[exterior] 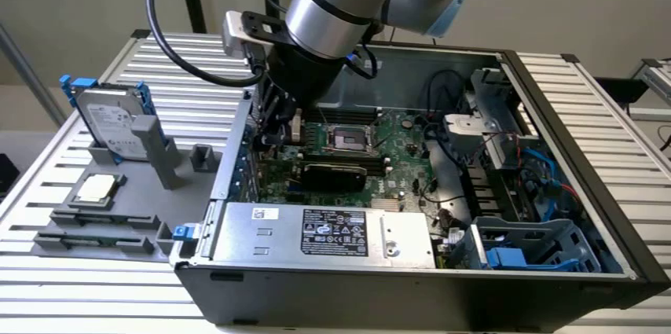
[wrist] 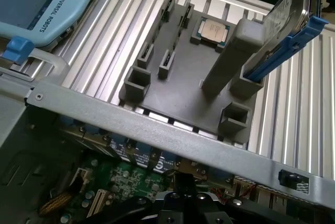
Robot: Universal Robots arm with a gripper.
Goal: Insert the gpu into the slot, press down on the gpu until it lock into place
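- Arm point(exterior: 335, 4): it is reaching down from 12 o'clock in the exterior view into the open case point(exterior: 419, 271), with a black cable point(exterior: 168, 35) looping off it at 10 o'clock.
- End effector point(exterior: 275, 126): it is hanging over the motherboard point(exterior: 394, 145) near the case wall on the exterior view's left; in the wrist view its dark body is sitting just above the green board point(wrist: 184, 203). Its fingers are pressed together.
- Gpu point(exterior: 333, 175): the black card is lying across the motherboard, just at 5 o'clock from the end effector and at 6 o'clock from the CPU socket point(exterior: 351, 139). How deep it is sitting cannot be told.
- Slot: the card is covering the spot, so the blue strip cannot be made out.
- Power supply point(exterior: 314, 233): the silver labelled box is sitting at 6 o'clock of the card, along the case's near edge.
- Holder point(exterior: 115, 224): the grey tray is resting on the ribbed tabletop point(exterior: 63, 287) beyond the case wall, carrying a hard drive point(exterior: 113, 126) standing upright in a blue frame and a processor chip point(exterior: 97, 188) lying flat.
- Case rail point(wrist: 157, 124): in the wrist view the grey metal edge is running between the board and the holder point(wrist: 178, 85), with the hard drive point(wrist: 285, 17) and chip point(wrist: 213, 29) beyond it.
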